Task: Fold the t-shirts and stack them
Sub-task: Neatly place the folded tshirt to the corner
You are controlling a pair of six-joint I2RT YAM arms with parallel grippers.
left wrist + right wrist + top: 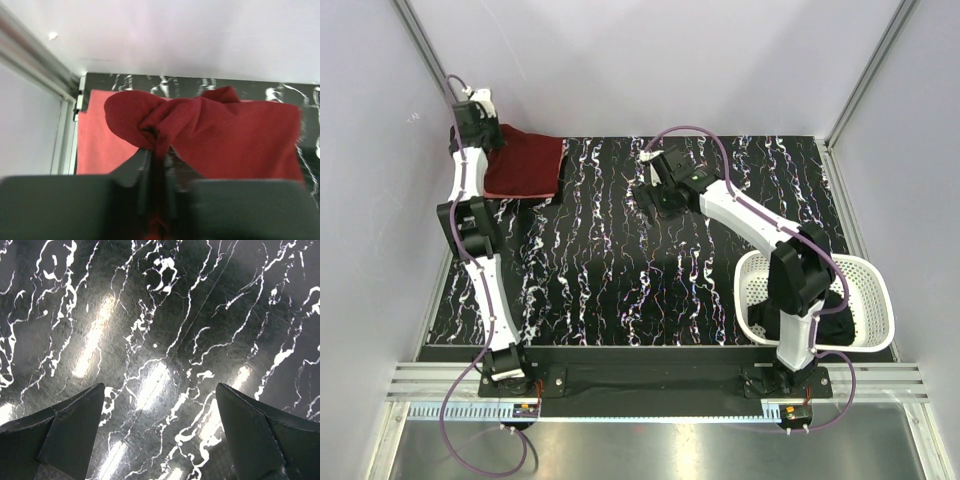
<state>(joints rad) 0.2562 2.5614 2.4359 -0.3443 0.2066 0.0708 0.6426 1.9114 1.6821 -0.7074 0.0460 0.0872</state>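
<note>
A folded dark maroon t-shirt (525,162) lies at the table's far left corner. In the left wrist view the maroon t-shirt (235,135) is bunched up over its own flat part, which looks coral pink. My left gripper (159,159) is shut on a fold of the maroon cloth; it sits at the far left corner (480,122). My right gripper (160,405) is open and empty, just above the bare table, mid-table in the top view (655,195). A black t-shirt (832,325) lies in the white basket.
The white lattice basket (870,275) stands at the near right, beside the right arm's base. The table (620,270) is black with white marbling. Grey walls close in at the left, back and right, close to the left gripper.
</note>
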